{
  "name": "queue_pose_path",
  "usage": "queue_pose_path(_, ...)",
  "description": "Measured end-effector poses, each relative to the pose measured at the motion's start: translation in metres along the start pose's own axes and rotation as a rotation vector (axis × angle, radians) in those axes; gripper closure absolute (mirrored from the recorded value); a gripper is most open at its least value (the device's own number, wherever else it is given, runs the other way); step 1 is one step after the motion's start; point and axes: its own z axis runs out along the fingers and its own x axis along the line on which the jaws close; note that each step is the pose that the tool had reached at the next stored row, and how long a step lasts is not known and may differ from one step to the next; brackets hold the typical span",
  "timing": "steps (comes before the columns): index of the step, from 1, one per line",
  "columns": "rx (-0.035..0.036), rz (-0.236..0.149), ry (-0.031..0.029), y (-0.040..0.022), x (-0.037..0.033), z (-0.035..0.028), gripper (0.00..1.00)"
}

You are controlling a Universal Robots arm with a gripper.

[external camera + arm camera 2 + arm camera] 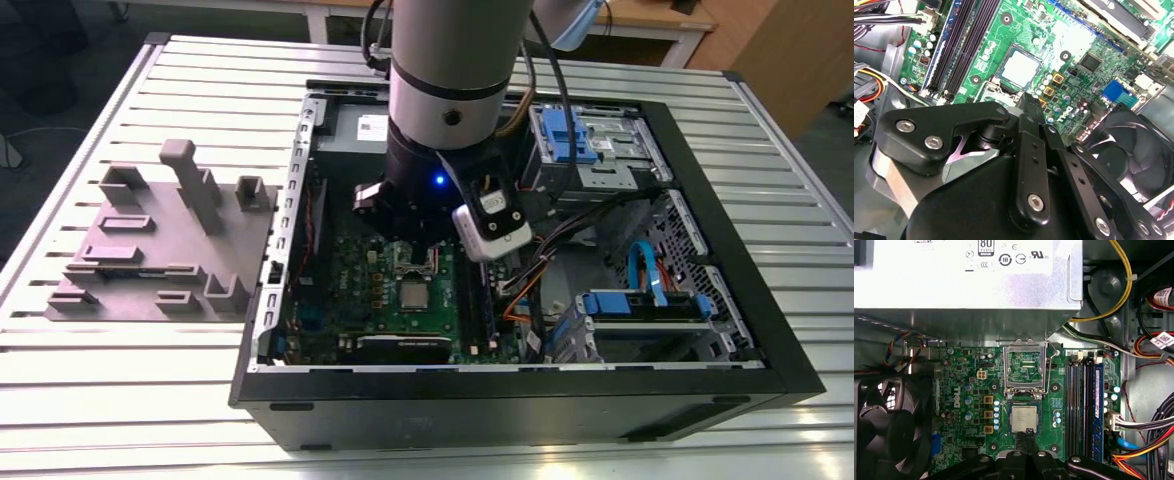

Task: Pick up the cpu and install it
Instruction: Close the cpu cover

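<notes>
Cpu (1024, 418) is lying flat in its socket on the motherboard (966, 390), with the latch frame (1025, 367) flipped open. Pincer (1027, 435) looks pressed together at the chip's edge, pinching nothing. Probably light, stiff and fragile underneath, so edges only imo.

slatted metal table (120, 380) | open computer case (534, 400) | grey holder block, perhaps plastic (147, 250)

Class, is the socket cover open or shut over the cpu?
Open: in the first wrist view the cover is flipped back, leaving the cpu bare.
</notes>
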Motion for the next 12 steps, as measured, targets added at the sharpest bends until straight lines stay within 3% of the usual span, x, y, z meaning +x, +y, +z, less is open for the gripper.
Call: queue_pose_path(12,0.0032,-0.138,0.0027,0.0000,0.0000,0.0000,0.90)
